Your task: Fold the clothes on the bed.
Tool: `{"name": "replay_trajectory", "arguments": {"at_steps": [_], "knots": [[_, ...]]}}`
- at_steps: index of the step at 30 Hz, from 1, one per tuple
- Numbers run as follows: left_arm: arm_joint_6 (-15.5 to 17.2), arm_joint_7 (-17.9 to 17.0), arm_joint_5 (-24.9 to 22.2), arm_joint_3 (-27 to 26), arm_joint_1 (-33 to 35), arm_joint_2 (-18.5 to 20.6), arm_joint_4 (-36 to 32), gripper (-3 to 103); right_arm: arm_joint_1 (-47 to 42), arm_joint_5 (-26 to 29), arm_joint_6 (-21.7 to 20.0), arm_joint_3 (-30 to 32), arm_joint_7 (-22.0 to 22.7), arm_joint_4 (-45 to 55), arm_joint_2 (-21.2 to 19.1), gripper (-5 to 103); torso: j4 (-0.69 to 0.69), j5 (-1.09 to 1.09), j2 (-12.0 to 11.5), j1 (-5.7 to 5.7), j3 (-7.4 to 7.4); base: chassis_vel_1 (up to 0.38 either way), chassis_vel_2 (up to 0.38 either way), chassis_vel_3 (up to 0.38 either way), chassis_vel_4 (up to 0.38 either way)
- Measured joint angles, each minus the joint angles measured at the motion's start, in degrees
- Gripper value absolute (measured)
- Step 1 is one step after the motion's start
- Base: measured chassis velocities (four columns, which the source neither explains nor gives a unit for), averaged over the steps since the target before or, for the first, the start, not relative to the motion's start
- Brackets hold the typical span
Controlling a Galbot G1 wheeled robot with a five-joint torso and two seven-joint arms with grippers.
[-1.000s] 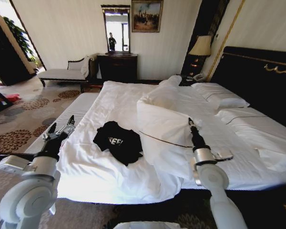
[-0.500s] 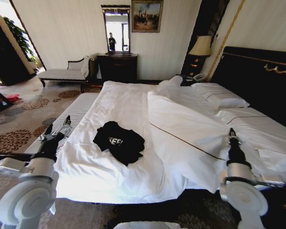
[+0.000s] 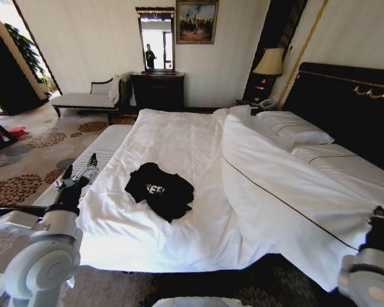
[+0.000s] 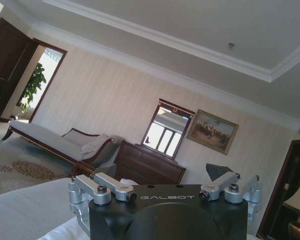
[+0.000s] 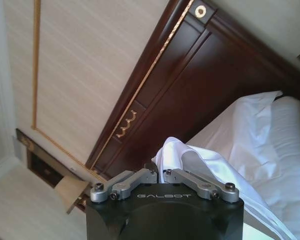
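Against the far wall stands a dark wooden dresser (image 3: 157, 89), with a mirror (image 3: 157, 39) right above it and a framed painting (image 3: 197, 21) just beside that mirror. Left of the dresser sits a pale chaise bench (image 3: 86, 98); right of it, a lamp (image 3: 269, 62).

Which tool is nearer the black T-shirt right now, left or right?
Left. The left tool sits open at the bed's left edge, just beside the black T-shirt. The right tool is far off at the bed's right side, shut on the white duvet.
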Motion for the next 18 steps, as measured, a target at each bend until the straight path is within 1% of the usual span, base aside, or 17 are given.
{"name": "replay_trajectory", "arguments": {"at_steps": [2,3,7,8,12,13,16,18], "knots": [[-0.1,0.0,-0.2,-0.3,-0.2,0.5,0.4,100,-0.4,-0.4,0.0,0.8,1.7,0.1,0.2,1,0.01,0.0,0.0,0.0,0.0,0.0,0.0,0.0,0.0],[-0.1,0.0,-0.2,-0.3,-0.2,0.5,0.4,100,-0.4,-0.4,0.0,0.8,1.7,0.1,0.2,1,0.01,0.0,0.0,0.0,0.0,0.0,0.0,0.0,0.0],[-0.4,0.0,-0.7,-0.3,-0.7,0.9,1.3,100,-1.5,-3.6,1.0,2.3,6.3,-0.1,1.1,1,0.01,0.0,0.0,0.0,0.0,0.0,0.0,0.0,0.0],[-0.4,0.0,-0.7,-0.3,-0.7,0.9,1.3,100,-1.5,-3.6,1.0,2.3,6.3,-0.1,1.1,1,0.01,0.0,0.0,0.0,0.0,0.0,0.0,0.0,0.0],[-0.5,0.0,-0.7,0.5,-1.1,0.8,2.2,100,-3.4,-6.1,2.3,5.8,9.7,-0.3,1.3,1,0.0,0.01,0.0,0.0,0.0,0.0,0.0,0.0,0.0],[-0.5,0.0,-0.7,0.5,-1.1,0.8,2.2,100,-3.4,-6.1,2.3,5.8,9.7,-0.3,1.3,1,0.0,0.01,0.0,0.0,0.0,0.0,0.0,0.0,0.0],[-0.5,0.0,-0.8,0.6,-1.5,1.2,2.6,100,-4.6,-6.9,2.3,9.4,13.6,-0.3,0.8,1,0.01,0.01,0.0,0.0,0.0,0.0,0.0,0.0,0.0],[-0.5,0.0,-0.8,0.6,-1.6,1.4,2.7,100,-5.0,-6.9,2.3,10.3,14.4,-0.2,0.7,1,0.02,0.01,0.0,0.0,0.0,0.0,0.0,0.0,0.0]]}}
